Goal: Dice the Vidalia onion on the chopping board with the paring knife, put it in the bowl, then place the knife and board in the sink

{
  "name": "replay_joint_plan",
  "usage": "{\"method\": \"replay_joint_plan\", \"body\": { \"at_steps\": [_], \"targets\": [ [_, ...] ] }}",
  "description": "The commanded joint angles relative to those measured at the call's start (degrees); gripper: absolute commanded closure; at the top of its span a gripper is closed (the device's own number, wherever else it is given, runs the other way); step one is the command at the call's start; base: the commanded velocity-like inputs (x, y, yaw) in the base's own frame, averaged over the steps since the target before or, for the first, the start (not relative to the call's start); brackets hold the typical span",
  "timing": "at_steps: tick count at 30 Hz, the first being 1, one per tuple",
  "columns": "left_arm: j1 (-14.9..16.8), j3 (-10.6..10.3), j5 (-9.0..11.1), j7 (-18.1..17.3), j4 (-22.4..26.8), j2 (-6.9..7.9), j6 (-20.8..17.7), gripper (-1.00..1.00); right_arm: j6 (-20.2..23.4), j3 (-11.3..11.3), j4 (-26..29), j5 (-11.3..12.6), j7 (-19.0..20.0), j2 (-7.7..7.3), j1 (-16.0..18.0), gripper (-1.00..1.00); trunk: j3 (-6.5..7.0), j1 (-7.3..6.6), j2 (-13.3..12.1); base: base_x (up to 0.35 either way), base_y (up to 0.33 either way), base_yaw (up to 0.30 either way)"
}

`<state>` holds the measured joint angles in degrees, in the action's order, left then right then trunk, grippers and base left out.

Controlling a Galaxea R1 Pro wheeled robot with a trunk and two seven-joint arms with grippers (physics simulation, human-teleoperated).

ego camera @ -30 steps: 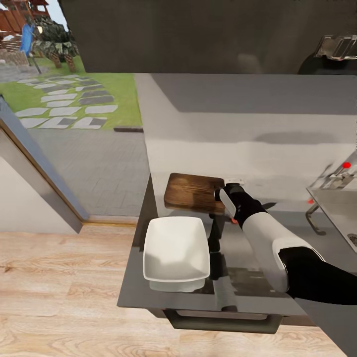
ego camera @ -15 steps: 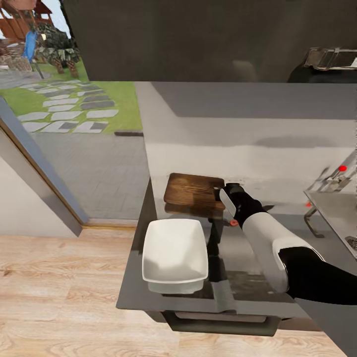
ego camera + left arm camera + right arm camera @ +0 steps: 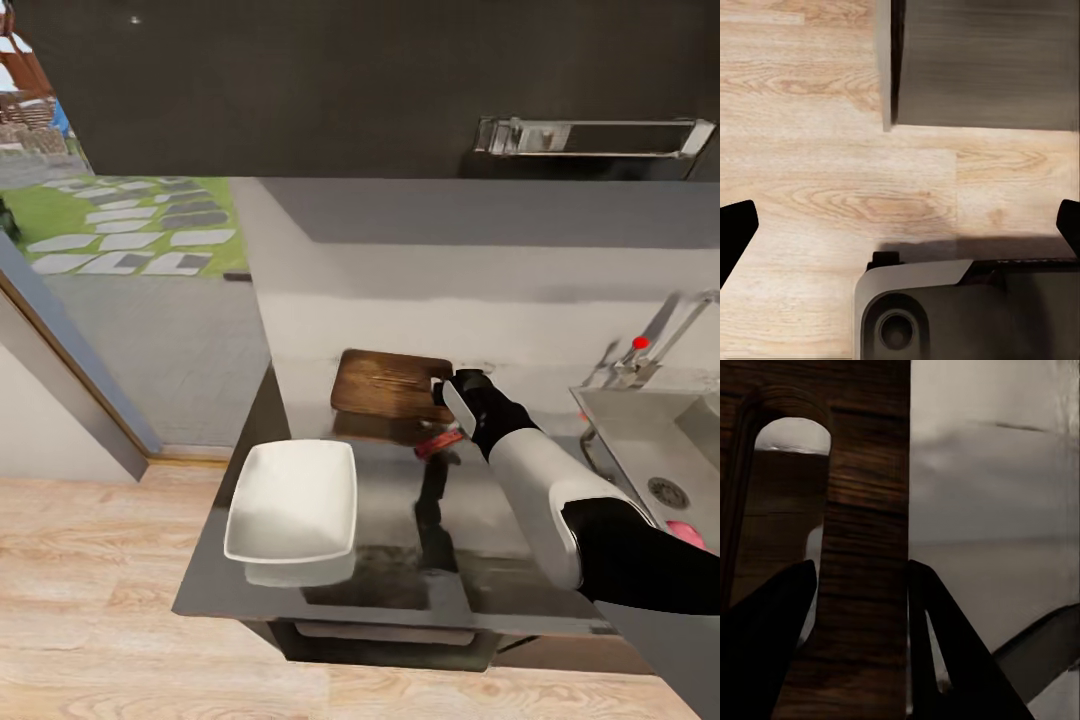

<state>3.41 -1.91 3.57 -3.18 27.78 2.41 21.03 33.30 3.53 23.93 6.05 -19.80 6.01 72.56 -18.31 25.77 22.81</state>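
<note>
Where the right gripper meets the board, its fingers are closed on the strip of wood beside the handle slot, as the right wrist view shows, one finger in the slot and the other against the board's outer edge. The board looks lifted off the tabletop at that end, with a dark reflection under it. I judge the grip sits at the handle end so the board can be carried edge-first toward the sink, which lies to the robot's right.

The knife lies loose on the tabletop just beside the board's near edge, red handle showing, below the gripper and not held. The onion appears as a small pink shape in the sink basin near the drain, partly hidden by the right arm. No diced pieces are visible, so the order of steps looks odd: the board is in hand while the onion is uncut.

The bowl stands empty near the tabletop's front left corner, well apart from the board. The tap with its red knob rises behind the sink; it and the sink's near rim stand in the way of any sideways sweep. The left gripper hangs over wooden floor beside a dark cabinet, fingers spread wide and empty.
</note>
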Motion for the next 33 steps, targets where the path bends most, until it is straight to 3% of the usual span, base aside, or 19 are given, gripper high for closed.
{"method": "replay_joint_plan", "body": {
  "at_steps": [1,33],
  "targets": [
    [0.02,-0.19,0.38,-0.16,-0.04,0.05,0.16,-1.00,0.19,0.34,0.07,0.66,-0.41,-0.03,0.04,1.00,0.00,0.02,0.11,-0.190,-0.263,0.000],
    [0.04,-0.19,0.38,-0.15,-0.89,0.05,0.16,-1.00,0.20,0.36,-0.15,0.63,-0.41,-0.03,0.04,1.00,2.89,0.02,0.11,-0.253,-0.205,0.000]
  ]
}}
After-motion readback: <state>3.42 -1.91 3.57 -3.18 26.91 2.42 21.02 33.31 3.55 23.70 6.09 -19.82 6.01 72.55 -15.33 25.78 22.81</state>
